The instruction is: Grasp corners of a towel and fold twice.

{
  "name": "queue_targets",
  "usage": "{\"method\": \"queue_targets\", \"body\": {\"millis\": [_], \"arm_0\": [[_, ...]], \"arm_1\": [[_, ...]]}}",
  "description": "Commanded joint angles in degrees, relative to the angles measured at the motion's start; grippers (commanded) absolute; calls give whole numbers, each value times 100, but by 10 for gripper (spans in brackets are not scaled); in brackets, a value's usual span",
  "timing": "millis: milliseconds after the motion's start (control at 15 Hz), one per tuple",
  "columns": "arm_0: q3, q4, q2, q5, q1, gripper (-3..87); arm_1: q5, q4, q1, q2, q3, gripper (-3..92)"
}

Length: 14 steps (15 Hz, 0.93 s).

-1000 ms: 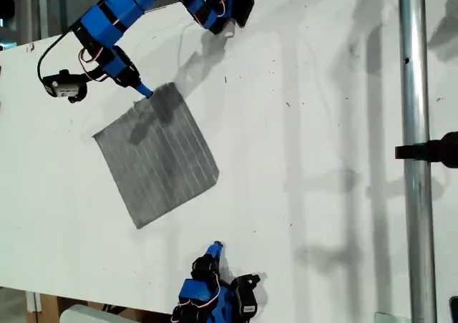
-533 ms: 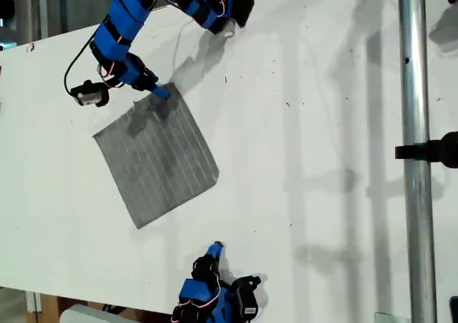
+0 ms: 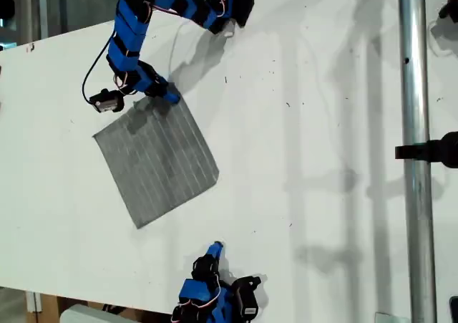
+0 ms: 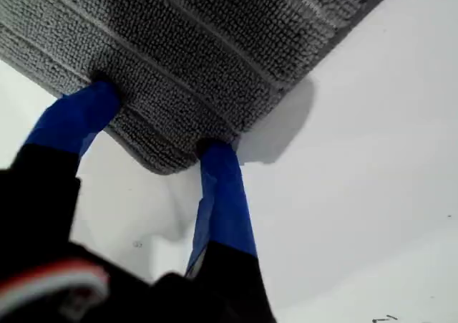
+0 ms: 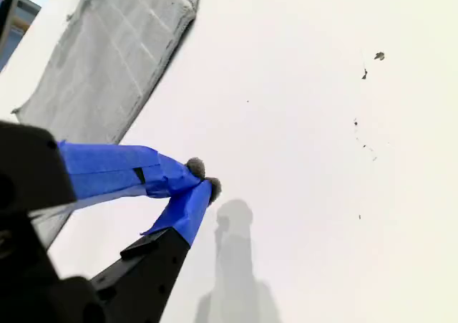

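Straddling a towel (image 4: 207, 44) corner (image 4: 166, 155), my first gripper (image 4: 154, 119) stands open on the cloth; our second gripper (image 5: 202, 180) rests closed, well apart, holding nothing

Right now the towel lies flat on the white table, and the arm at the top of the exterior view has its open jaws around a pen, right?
Not a pen. The first wrist view shows my first gripper open around a corner of the grey towel. The towel does lie flat on the white table.
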Motion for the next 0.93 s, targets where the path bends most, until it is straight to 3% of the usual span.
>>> {"method": "queue_targets", "body": {"millis": [0,133,533,733,867], "arm_0": [[-9,70,18,-44,62,-29],[-9,70,18,-62,62,-29],[-677,-448,-466,-272,62,-29],[-2865,-1151,-3744,343,-237,-29],[-4746,-1301,-6126,888,-264,-29]], "arm_1": [[-105,-105,-88,-123,-167,198],[-132,-114,-123,-123,-176,-2],[-167,-352,-264,-176,-62,-2],[-220,-378,-255,-132,-9,-2],[-237,-431,-237,-62,70,-2]]}}
